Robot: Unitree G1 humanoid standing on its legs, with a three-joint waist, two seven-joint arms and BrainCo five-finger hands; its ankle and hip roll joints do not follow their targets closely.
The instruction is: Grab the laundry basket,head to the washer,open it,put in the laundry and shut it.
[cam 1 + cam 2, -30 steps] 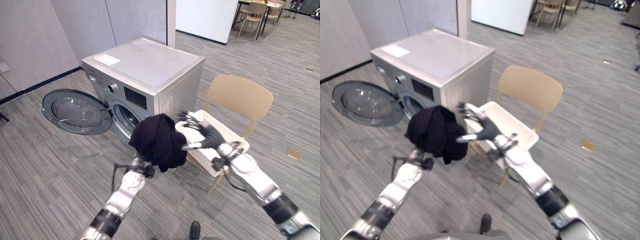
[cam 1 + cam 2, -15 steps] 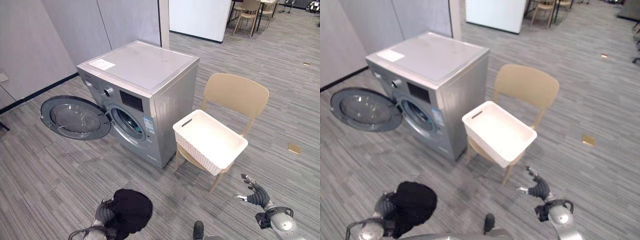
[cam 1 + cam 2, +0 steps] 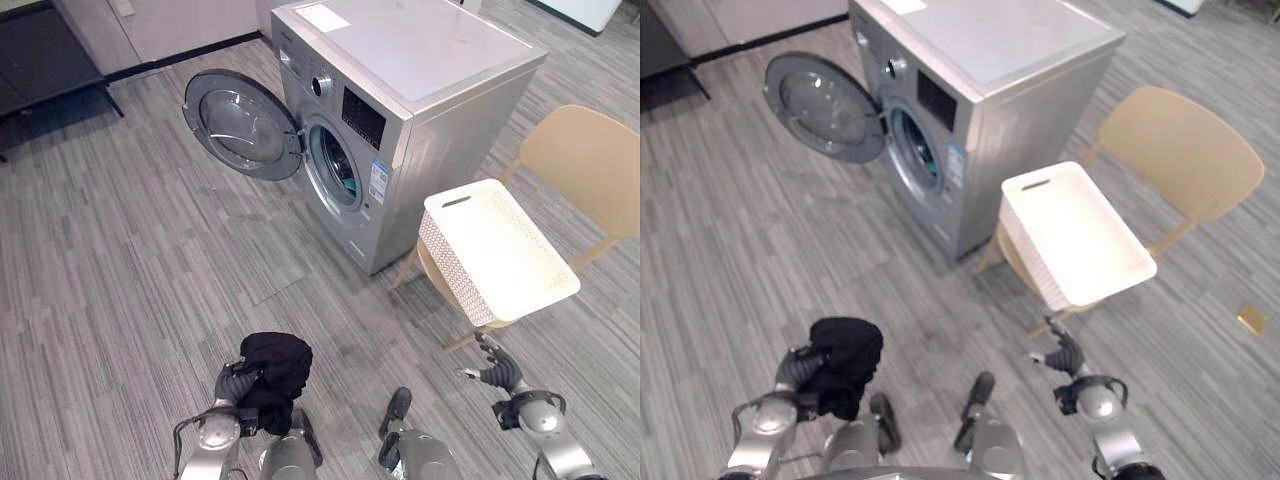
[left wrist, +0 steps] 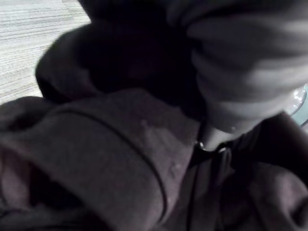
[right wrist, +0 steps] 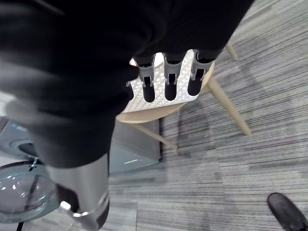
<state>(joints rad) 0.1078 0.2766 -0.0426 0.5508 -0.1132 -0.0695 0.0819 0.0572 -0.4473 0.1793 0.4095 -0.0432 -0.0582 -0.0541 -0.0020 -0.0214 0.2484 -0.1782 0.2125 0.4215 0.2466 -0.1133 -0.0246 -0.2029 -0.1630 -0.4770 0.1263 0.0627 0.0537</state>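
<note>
**Both arms low, dark garment in the left hand**

Since a second ago both arms have dropped from in front of the washer to low positions, and the camera has shifted to look more steeply down at the floor.

Nearest, the left hand (image 3: 232,385) sits low on the robot's left, its fingers curled into a bunched black cloth garment (image 3: 273,375); the left wrist view shows dark folds of that cloth (image 4: 120,159) pressed close against the hand. On the other side, the right hand (image 3: 497,371) hangs low above the grey striped carpet floor (image 3: 130,270) with its fingers relaxed and spread, holding nothing; the right wrist view shows its dark-tipped fingers (image 5: 166,84) straight and apart.

Farther off, the white perforated plastic laundry basket (image 3: 495,255) rests on the seat of a tan wooden chair (image 3: 585,165), apart from both hands and with nothing visible inside it. Just beside the chair stands the silver front-loading washer (image 3: 410,95), its round glass door (image 3: 243,125) swung wide open to the robot's left, the drum opening (image 3: 335,172) exposed.
</note>
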